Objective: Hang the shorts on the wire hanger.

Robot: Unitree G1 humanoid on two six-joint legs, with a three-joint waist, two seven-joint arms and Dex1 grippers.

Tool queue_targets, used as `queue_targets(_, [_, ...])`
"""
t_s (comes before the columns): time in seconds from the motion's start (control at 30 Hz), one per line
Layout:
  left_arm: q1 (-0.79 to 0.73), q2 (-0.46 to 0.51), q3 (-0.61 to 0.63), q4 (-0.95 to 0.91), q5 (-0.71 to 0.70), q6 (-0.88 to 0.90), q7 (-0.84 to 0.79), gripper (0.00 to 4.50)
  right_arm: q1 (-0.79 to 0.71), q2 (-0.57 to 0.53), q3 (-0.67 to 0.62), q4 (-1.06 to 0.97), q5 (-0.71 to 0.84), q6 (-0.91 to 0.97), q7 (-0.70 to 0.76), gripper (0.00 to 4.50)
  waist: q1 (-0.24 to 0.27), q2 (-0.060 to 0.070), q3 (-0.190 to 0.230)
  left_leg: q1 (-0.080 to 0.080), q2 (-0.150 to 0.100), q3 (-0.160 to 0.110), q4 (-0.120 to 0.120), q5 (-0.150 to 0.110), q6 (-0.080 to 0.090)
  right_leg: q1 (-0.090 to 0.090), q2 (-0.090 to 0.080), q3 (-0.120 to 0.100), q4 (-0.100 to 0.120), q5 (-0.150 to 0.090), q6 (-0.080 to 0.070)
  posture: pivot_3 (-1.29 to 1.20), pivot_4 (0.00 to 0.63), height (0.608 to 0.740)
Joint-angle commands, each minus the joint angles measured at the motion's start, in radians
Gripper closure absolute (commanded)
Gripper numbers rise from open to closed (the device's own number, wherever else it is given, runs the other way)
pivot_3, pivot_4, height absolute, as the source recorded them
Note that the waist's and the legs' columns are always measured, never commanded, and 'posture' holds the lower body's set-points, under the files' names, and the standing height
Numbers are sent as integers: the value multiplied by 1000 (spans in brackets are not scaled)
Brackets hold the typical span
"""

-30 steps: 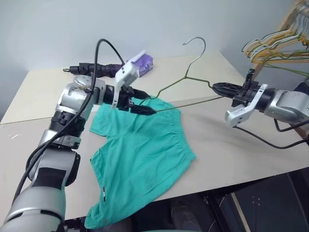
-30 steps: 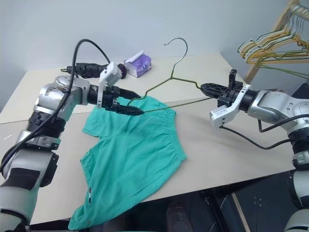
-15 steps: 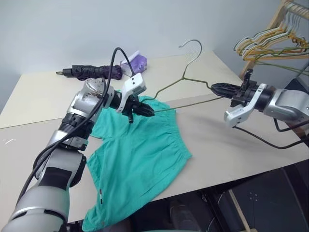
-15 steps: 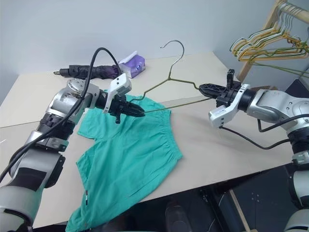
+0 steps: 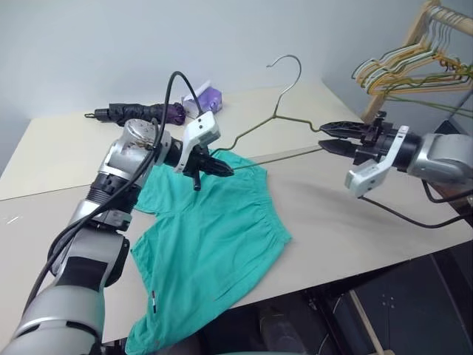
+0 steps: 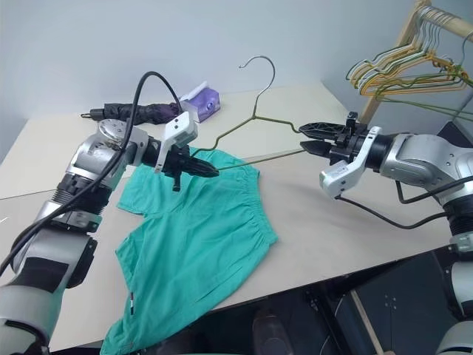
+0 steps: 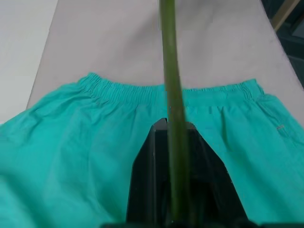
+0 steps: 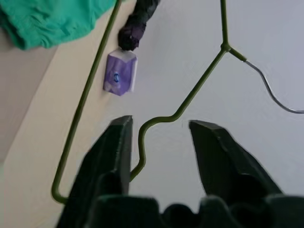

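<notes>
Right wrist view: wire hanger (image 8: 156, 118) between parted right gripper (image 8: 159, 142) fingers, seemingly loose; left gripper (image 5: 222, 168) clamps it.

Beige table (image 5: 355, 222), shorts, umbrella and tissue box on top, a seam running across it. Plain pale blue-grey wall (image 5: 111, 44) behind. Wooden rack (image 6: 414, 29) with multicoloured hangers (image 6: 384, 70) stands beyond and above the right claw (image 6: 314, 138). Dark floor (image 5: 399, 310) below table edge, under that claw. Light soft, even.
</notes>
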Motion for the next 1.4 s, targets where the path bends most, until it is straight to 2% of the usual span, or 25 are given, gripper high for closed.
queue_targets(0.03, [38, 48, 13, -44, 70, -138, 42, 4500, 56, -41, 0, -87, 341, 55, 219, 1080, 0, 0, -2, 1, 0, 0, 0, 0, 0, 2, 0, 0, 0, 0, 0, -114, 2, 740])
queue_targets(0.1, [85, 79, 11, -61, 104, -256, 51, 4500, 127, -69, -1, -189, 584, 228, 415, 466, 0, 0, -6, 2, 0, 0, 0, 0, 1, 2, 0, 0, 0, 0, 0, -105, 4, 740])
queue_targets(0.13, [106, 93, 19, -79, 103, -283, 41, 4500, 164, -86, -14, -273, 746, 396, 535, 125, 0, 0, -7, 2, 0, 0, 0, 0, 1, 3, 0, 0, 0, 0, 0, -100, 5, 740])
queue_targets(0.17, [121, 102, 26, -96, 99, -302, 30, 4500, 188, -109, -29, -357, 884, 588, 636, 28, 2, 0, -7, 2, 0, 0, 1, 0, 1, 3, 0, 0, 0, 0, 0, -96, 7, 740])
queue_targets(0.23, [141, 114, 35, -119, 94, -340, 14, 4500, 205, -128, -61, -452, 1023, 814, 753, 28, 8, 0, -8, 2, 0, -1, 2, 0, 1, 3, 0, 0, 1, 0, 1, -89, 9, 740])
queue_targets(0.3, [154, 124, 37, -139, 92, -371, -4, 4500, 171, -122, -68, -491, 1045, 998, 806, 28, 16, 0, -9, 1, 0, -1, 3, -1, 1, 3, 0, -1, 2, 1, 1, -87, 9, 740])
queue_targets(0.4, [159, 118, 50, -175, 65, -352, -21, 4500, 110, -84, -19, -486, 997, 1176, 924, 28, 32, 2, -14, 1, 1, -1, 3, -2, 3, 3, 0, -1, 1, 1, 1, -79, 12, 740])
queue_targets(0.57, [166, 107, 56, -207, 54, -332, -22, 4500, 27, 25, 71, -440, 819, 1340, 956, 28, 53, 3, -16, -1, 1, 0, 4, -3, 4, 1, 0, -1, 0, 1, 1, -76, 14, 740])
queue_targets(0.73, [173, 102, 57, -224, 53, -323, -28, 4500, -8, 121, 74, -411, 740, 1442, 973, 28, 70, 3, -16, -5, 0, 0, 6, -3, 4, -2, 0, -1, 1, 1, 1, -77, 19, 740])
queue_targets(0.9, [177, 104, 54, -225, 58, -327, -36, 4500, -13, 163, 39, -430, 727, 1493, 994, 1655, 88, 3, -16, -5, 0, 0, 7, -3, 5, -2, 0, -1, 1, 1, 2, -82, 25, 740])
queue_targets(1.17, [178, 87, 53, -219, 60, -336, -31, 4500, -6, 182, 12, -447, 703, 1504, 1036, 4436, 89, 3, -16, -5, 0, 0, 7, -3, 5, -2, 0, -1, 1, 1, 2, -86, 26, 740])
queue_targets(1.33, [199, 60, 102, -193, 19, -428, -23, 4500, 3, 181, -11, -437, 700, 1487, 1060, 4477, 87, 3, -16, -5, 0, 0, 7, -3, 5, -2, 0, -1, 1, 1, 2, -83, 29, 740])
queue_targets(1.4, [201, 60, 118, -170, 7, -465, -48, 3967, 10, 177, -24, -440, 703, 1485, 1070, 4500, 87, 3, -16, -5, 0, 0, 7, -3, 5, -2, 0, -1, 1, 1, 2, -82, 31, 740])
